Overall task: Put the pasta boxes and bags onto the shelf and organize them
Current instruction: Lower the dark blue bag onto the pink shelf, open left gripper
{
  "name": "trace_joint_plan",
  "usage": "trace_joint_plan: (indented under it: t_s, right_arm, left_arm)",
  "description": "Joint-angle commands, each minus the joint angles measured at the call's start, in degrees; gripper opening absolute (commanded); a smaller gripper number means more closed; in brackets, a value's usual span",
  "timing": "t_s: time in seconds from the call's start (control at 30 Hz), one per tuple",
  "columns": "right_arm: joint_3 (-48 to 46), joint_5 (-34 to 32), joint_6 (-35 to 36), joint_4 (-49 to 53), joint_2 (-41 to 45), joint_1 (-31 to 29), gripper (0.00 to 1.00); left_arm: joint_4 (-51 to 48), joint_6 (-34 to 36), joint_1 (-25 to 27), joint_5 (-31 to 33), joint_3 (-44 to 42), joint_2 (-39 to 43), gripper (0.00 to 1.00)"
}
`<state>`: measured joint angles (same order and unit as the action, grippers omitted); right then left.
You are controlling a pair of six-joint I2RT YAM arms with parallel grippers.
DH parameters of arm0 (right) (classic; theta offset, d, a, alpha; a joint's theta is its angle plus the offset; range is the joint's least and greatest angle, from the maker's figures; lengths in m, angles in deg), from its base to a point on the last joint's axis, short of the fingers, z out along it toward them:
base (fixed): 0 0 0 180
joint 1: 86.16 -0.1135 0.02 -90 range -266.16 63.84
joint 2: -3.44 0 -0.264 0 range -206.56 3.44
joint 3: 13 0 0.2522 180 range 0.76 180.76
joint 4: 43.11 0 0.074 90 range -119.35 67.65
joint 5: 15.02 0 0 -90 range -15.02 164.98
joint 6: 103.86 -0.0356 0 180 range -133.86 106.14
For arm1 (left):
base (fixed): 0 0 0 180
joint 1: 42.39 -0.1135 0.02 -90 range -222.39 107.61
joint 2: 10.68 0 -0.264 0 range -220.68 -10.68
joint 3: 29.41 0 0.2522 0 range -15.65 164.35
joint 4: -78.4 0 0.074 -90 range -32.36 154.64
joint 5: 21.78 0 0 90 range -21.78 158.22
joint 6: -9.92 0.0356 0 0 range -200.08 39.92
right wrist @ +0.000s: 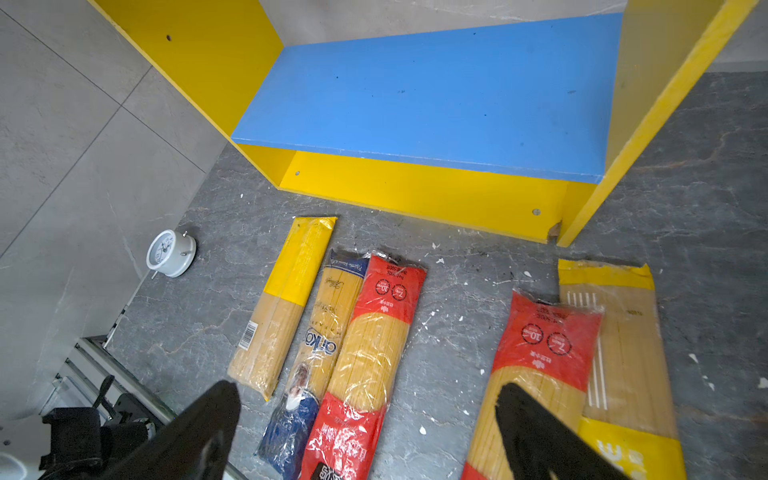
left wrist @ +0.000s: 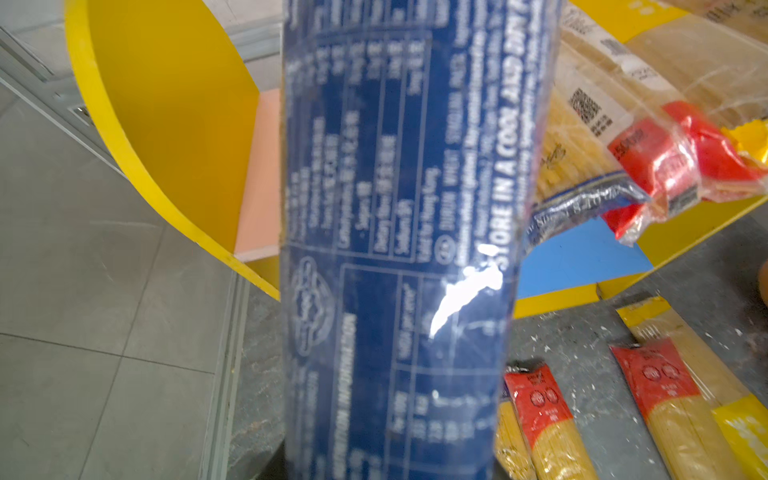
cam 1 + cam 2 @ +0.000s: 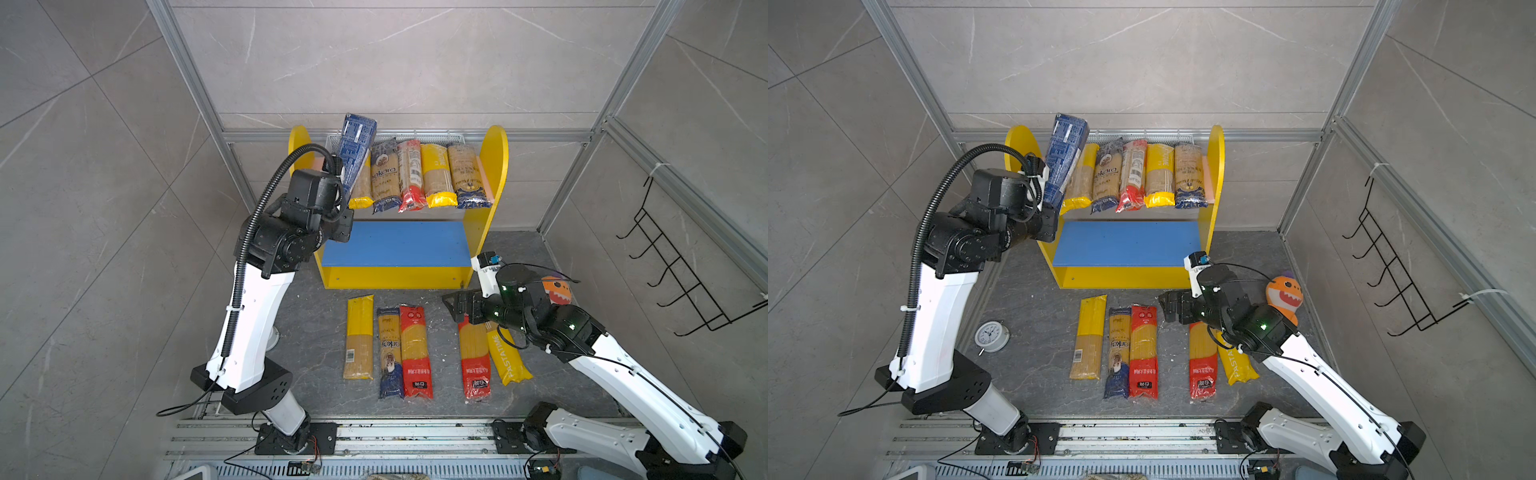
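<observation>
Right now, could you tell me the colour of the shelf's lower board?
Blue lower board, clearest in the right wrist view.

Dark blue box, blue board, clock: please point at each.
dark blue box [image 3: 357, 145]: in a top view, printed face.
blue board [image 1: 436, 91]: right wrist view, bare middle.
clock [image 3: 991, 336]: in a top view, dial.

Navy white-lettered box [image 2: 395, 249], yellow shelf [image 3: 496, 158], blue lower board [image 3: 395, 245], red-ended bag [image 3: 415, 353], orange plush [image 3: 1285, 295]

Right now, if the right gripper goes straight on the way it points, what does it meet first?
Probably the red-ended spaghetti pack lying beside the navy-ended pack; the open right gripper aims down at it. Depth is unclear, so perhaps the floor first.
</observation>
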<state>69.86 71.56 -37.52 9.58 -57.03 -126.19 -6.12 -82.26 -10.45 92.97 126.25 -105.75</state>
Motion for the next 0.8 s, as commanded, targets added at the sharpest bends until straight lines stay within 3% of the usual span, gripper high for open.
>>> trace_joint_plan:
  t_s: [0.0,0.13,0.4,0.77]
  right_arm:
    - [3.0,-0.7,1.6,-0.3,-1.2,0.2,1.0]
    - [4.2,-1.3,1.7,-0.3,-2.5,0.2,1.0]
    - [5.8,-3.2,1.9,0.3,-4.8,0.3,1.0]
    - [6.5,-4.8,1.9,-0.1,-8.9,0.5,1.0]
  left_arm:
    - [17.3,5.4,-1.1,4.6,5.3,-0.8,0.0]
    - [18.9,5.7,-4.0,2.6,9.6,-5.0,0.0]
    - [21.6,0.5,-14.0,-8.7,10.0,-9.6,0.0]
    - [23.6,-2.3,-18.8,-15.7,11.9,-13.8,0.0]
